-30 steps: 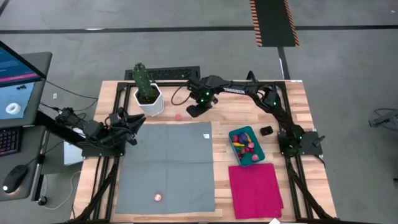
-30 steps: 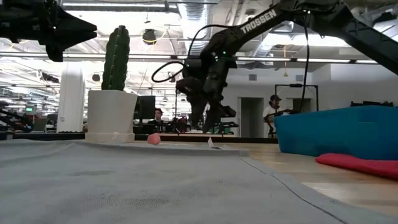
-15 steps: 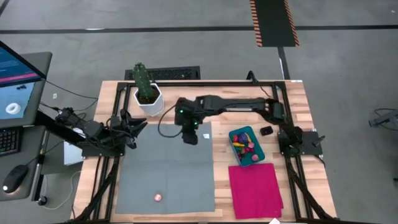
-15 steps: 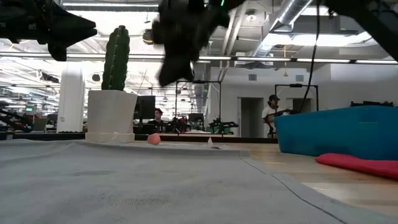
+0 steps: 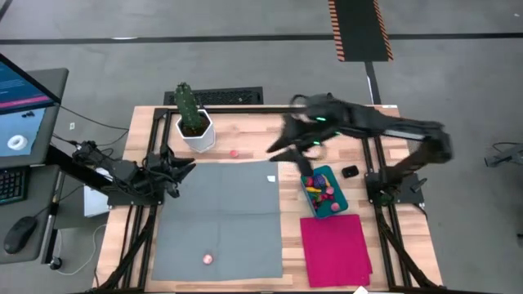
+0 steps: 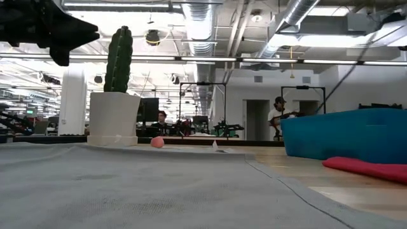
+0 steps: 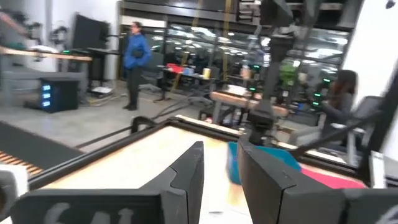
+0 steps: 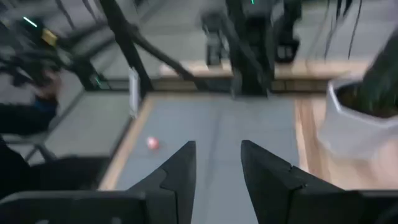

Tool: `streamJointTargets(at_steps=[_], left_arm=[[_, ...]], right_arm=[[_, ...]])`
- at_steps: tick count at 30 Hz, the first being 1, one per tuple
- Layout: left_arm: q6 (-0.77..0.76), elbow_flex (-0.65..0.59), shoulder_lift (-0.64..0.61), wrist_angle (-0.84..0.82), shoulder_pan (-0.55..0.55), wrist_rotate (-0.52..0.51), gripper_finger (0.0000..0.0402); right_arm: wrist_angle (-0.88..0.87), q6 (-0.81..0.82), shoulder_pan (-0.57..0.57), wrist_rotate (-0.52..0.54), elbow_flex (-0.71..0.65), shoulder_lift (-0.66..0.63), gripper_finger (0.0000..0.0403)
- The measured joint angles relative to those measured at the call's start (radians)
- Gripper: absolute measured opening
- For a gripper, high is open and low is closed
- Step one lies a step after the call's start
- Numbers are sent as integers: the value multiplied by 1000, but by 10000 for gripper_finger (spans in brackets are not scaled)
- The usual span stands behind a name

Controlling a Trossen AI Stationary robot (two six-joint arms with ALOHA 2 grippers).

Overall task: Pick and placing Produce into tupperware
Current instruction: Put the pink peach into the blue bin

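Observation:
Several small toy produce pieces lie in the teal tupperware (image 5: 313,178) at the table's right. One pink piece (image 5: 234,153) rests on the bare wood near the white pot, another (image 5: 207,260) on the grey mat near the front edge. My right gripper (image 5: 278,145) hangs high over the mat's far right corner, left of the tub; it is open, and only mat shows between its fingers (image 8: 217,163). My left gripper (image 5: 185,167) waits at the mat's left edge, open and empty (image 7: 221,171).
A green cactus (image 5: 187,103) in a white pot (image 5: 198,135) stands at the far left. A magenta cloth (image 5: 335,249) lies in front of the tub. The grey mat (image 5: 221,212) covers the table's middle. A small black object (image 5: 350,171) sits right of the tub.
My right gripper has left the far edge beside the pink piece, swung out over the mat, then gone up fast and toward the table's right, rolling as it went; it has gone out of the low view. The pink piece has stayed on the wood.

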Motion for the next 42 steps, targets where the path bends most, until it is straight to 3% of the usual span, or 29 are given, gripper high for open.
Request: streamJointTargets(at_steps=[6,12,16,22,26,33,38,42], left_arm=[[10,0,0,34,0,46,87],[-5,0,0,28,0,26,87],[-47,0,11,7,0,45,87],[-133,0,75,-16,19,82,87],[-98,0,96,-13,72,178,87],[-184,0,181,-66,257,224,87],[-284,0,334,-55,435,377,87],[-301,19,489,30,558,573,87]], right_arm=[[288,67,79,31,-412,-332,152],[502,104,171,143,-773,-602,150],[659,131,223,210,-998,-723,149],[1033,133,274,199,-1307,-791,150],[1124,154,248,202,-1399,-790,149],[1160,193,239,201,-1451,-757,146],[1117,45,231,230,-1458,-737,148],[1084,132,219,205,-1458,-710,146]])
